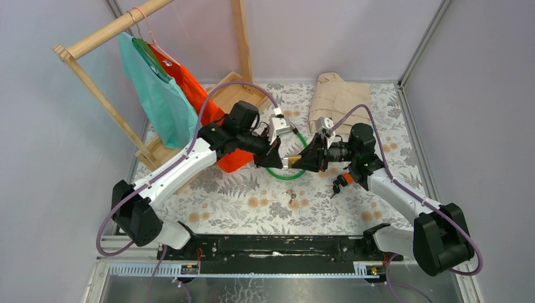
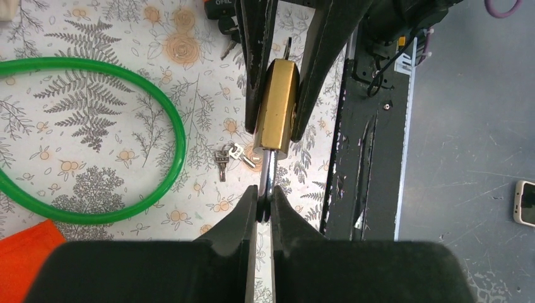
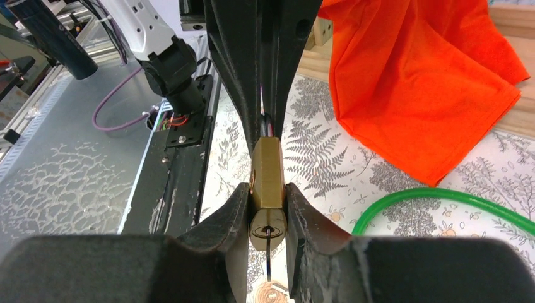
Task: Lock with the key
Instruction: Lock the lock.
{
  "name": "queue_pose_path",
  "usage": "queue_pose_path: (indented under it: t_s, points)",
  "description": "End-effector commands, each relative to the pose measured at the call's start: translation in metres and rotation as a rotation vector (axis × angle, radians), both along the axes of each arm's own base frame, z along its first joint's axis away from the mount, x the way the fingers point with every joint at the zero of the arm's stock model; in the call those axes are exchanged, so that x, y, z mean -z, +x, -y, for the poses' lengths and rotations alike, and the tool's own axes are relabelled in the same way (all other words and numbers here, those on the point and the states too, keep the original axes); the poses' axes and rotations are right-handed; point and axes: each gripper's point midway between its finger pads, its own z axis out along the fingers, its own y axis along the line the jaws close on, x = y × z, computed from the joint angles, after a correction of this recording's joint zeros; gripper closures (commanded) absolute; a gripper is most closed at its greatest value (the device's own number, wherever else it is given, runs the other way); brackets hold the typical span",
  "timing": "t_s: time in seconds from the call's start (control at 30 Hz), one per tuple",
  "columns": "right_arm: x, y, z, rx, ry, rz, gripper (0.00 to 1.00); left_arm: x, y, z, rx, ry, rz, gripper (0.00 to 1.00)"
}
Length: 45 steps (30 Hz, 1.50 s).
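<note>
Left fingers [image 2: 243, 218] clamped on shackle [image 2: 267, 177]; right fingers [image 3: 235, 214] clamped on brass padlock [image 3: 267, 170], key [image 3: 269, 255] in keyhole.

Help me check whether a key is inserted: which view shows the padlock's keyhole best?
The right wrist view: the keyhole faces the camera, with what looks like a key seen edge-on in it. The left wrist view shows the padlock from its shackle end, keyhole turned away. The top view gives only a small brass sliver.

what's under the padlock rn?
Patterned table cover, with a small bunch of keys lying on it close by. The patch straight beneath the brass padlock is hidden by its own body.
</note>
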Motion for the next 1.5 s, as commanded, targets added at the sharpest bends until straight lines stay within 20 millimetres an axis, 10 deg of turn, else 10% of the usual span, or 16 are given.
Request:
queue_pose_path:
  t_s: [0.0, 0.9, 1.13, 1.47]
  points:
    - [-0.039, 0.001, -0.024, 0.007, 0.105, 0.152, 1.00, -0.110, -0.015, 0.045, 0.244, -0.442, 0.257, 1.00]
    - [-0.052, 0.001, -0.032, 0.029, 0.171, 0.145, 1.00, -0.067, -0.030, 0.076, 0.296, -0.404, 0.187, 1.00]
    - [-0.032, 0.022, -0.013, 0.101, 0.055, 0.170, 0.99, -0.067, -0.019, 0.055, 0.247, -0.351, 0.285, 1.00]
    - [-0.012, 0.033, 0.017, 0.130, -0.126, 0.237, 0.45, -0.041, -0.001, 0.017, 0.189, -0.167, 0.424, 1.00]
